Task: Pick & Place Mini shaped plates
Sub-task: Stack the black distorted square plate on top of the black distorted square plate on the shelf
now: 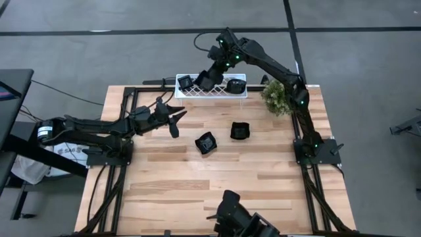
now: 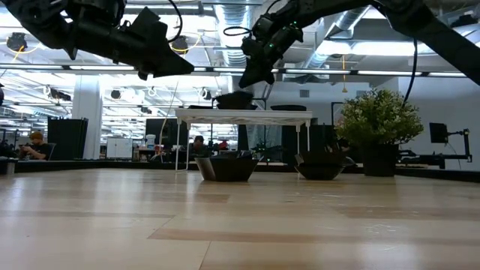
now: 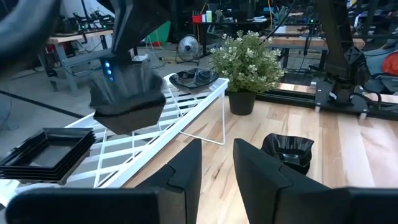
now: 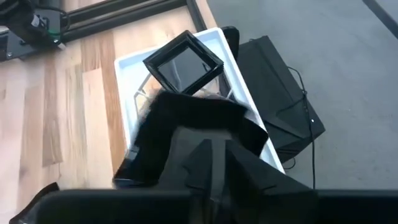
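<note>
Grey floor surrounds the wooden surface [image 1: 217,174], and the low view looks across it into a big hall with strip lights, desks and seated people far back. Framing rails run along the surface's left and right edges. At twelve o'clock, on the far edge, stands a white lattice rack [image 1: 212,91]; a potted plant [image 1: 277,97] sits just beside it at about one o'clock.

Mini shaped plates lie in two groups. On the rack, a flat square stack [image 1: 185,82] sits at its left end and a rounded dish [image 1: 235,84] at its right end. Two deeper plates rest on the bare wood near the centre, one [image 1: 206,142] at the middle, the other [image 1: 241,131] just toward one o'clock from it, apart from each other.

Over the rack's middle the right claw [image 1: 209,80] holds an angular plate [image 3: 127,109], its fingers narrowly parted around it. Toward nine to ten o'clock the left claw [image 1: 176,121] hangs above the wood, fingers narrowly apart and empty.

Wood from three through six to nine o'clock lies open for moving, except where a dark, arm-like object reaches in over the near edge at about six.
</note>
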You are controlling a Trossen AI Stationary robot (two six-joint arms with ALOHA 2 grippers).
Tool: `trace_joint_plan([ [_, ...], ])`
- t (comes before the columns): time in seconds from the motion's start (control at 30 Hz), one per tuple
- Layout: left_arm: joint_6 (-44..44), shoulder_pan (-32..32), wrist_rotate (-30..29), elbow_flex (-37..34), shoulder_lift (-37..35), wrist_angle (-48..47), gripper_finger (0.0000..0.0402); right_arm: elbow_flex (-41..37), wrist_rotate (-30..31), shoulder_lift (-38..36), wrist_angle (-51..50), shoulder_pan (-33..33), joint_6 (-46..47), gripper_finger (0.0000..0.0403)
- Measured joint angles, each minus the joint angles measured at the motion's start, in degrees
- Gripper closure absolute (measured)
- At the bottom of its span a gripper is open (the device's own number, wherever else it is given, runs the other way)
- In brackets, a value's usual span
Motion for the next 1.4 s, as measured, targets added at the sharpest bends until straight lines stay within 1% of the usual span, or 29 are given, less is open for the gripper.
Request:
trace_joint_plan([
  [0.1,-0.11,-0.02,0.00,0.00,-0.01,0.00,0.0307,0.00,0.72,0.00,0.04,-0.07,-0.54,0.0329],
  [0.17,-0.12,-0.02,0.00,0.00,0.00,0.00,0.0307,0.00,2.31,-0.06,0.26,-0.04,-1.33,0.0308],
  [0.27,-0.14,-0.02,0.00,0.00,0.01,0.00,0.0307,-0.02,3.65,-0.70,0.44,-0.07,-1.51,0.0286],
  [0.37,-0.14,0.00,0.00,0.00,0.01,0.00,0.0307,-0.02,3.59,-2.34,-0.04,-0.11,-1.68,0.0281],
  [0.5,-0.15,-0.02,0.00,0.00,0.01,0.00,0.0307,-0.04,3.13,-5.90,-1.80,-0.11,-3.04,0.0290],
  [0.6,-0.16,-0.02,0.02,0.00,0.01,0.00,0.0307,-0.04,0.14,-9.87,-3.59,-0.11,-3.06,0.0300],
  [0.67,-0.16,-0.07,0.02,0.00,0.01,0.00,0.0307,-0.69,-3.93,-12.71,-5.67,0.05,-3.46,0.0305],
  [0.73,-0.16,-0.07,0.02,0.00,0.01,0.00,0.0307,-3.84,-8.50,-16.09,-6.78,0.33,-4.30,0.0308],
  [0.8,-0.18,-0.07,0.54,0.00,0.01,0.00,0.0307,-9.46,-12.30,-20.04,-6.69,0.92,-4.79,0.0311],
  [0.87,-0.18,-0.07,2.08,-0.02,0.03,-0.02,0.0307,-17.20,-14.68,-24.69,-4.70,1.73,-4.97,0.0314],
  [0.93,-0.21,-0.07,4.29,-0.02,0.03,-0.04,0.0307,-27.11,-15.02,-29.91,-0.28,3.04,-4.65,0.0317],
  [1.1,-0.42,-0.07,8.43,-0.02,0.03,-0.07,0.0307,-54.26,-14.67,-43.23,15.98,6.60,-0.05,0.0325],
  [1.17,-0.42,-0.07,9.00,-0.02,0.03,-0.07,0.0307,-63.64,-13.29,-48.13,22.12,8.45,0.97,0.0327],
  [1.27,-0.37,-0.07,9.03,-0.02,0.03,-0.07,0.0307,-74.31,-8.01,-53.67,27.93,11.89,0.43,0.0328],
  [1.4,0.02,-0.07,9.03,-0.02,0.03,-0.04,0.0307,-83.18,-0.98,-57.27,30.76,17.05,-4.14,0.0328],
])
